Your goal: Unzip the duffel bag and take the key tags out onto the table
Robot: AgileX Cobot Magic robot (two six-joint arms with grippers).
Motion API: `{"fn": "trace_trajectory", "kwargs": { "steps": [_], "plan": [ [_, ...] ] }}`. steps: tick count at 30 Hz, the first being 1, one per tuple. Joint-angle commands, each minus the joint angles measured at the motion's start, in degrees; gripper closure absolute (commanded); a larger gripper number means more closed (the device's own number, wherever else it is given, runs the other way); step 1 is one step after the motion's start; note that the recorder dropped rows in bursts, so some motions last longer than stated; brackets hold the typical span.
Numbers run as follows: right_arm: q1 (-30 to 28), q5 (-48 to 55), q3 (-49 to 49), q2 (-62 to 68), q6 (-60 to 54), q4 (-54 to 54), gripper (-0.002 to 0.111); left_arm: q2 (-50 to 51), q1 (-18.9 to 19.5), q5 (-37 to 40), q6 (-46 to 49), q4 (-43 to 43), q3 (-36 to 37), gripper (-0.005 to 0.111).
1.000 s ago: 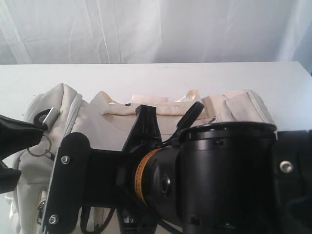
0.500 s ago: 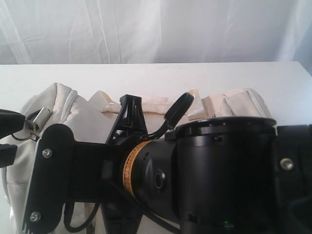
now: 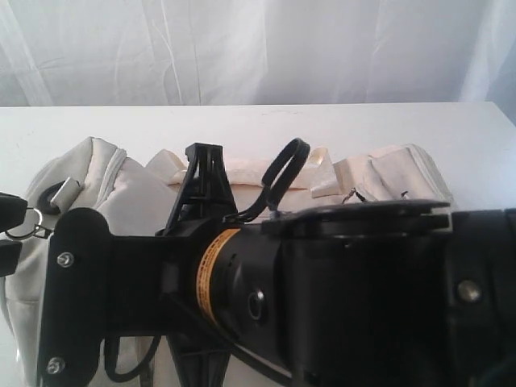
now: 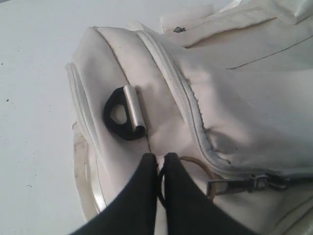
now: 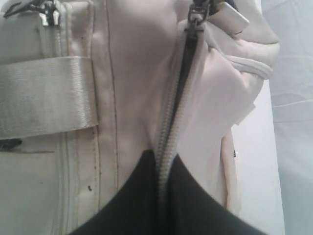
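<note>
L gripper [image 4: 159, 159] is seen pressed nearly shut, its black fingertips nipped on the thin metal ring [image 4: 198, 161] that hangs from the zip slider [image 4: 244, 183]; the ring is threaded btwn the tips. It is held high at the bag's end, fingers pointed along the end panel, just beside the black strap ring [image 4: 132, 112] w/ its metal sleeve. In the exterior view only its tip is shown, at the far left edge, w/ the ring hooked to it.

R gripper [image 5: 159, 160] is clamped shut on the duffel bag [image 3: 137, 201], the zip seam being pinched btwn its fingertips. A dark slit is shown along the zip btwn those tips and the slider, so the zip is parted there. A webbing handle [image 5: 44, 98] is laid across the panel beside the seam. R arm [image 3: 363, 290] is stretched across the front of the exterior view, reaching leftward, and most of the bag is hidden by it.

Bag is laid lengthwise on the white table [image 3: 258, 129], handles folded along its top.
</note>
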Motion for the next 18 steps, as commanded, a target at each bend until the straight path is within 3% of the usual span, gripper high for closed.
{"fn": "trace_trajectory", "kwargs": {
  "steps": [1,8,16,18],
  "plan": [
    [-0.4,13.0,1.1,-0.5,4.0,-3.6,0.108,-3.0,1.4,10.9,0.1,8.8,-1.3,0.107],
    [-0.4,13.1,1.1,-0.5,4.2,-5.0,0.108,-7.2,1.4,15.3,0.4,8.6,-3.9,0.107],
    [-0.4,11.7,1.1,-0.8,8.0,-5.0,0.108,-8.6,1.4,13.7,17.3,-16.4,-4.5,0.107],
    [-0.4,10.5,0.8,-1.4,9.7,-4.5,0.103,-8.6,1.4,13.1,21.4,-20.9,-4.5,0.107]
  ]
}}
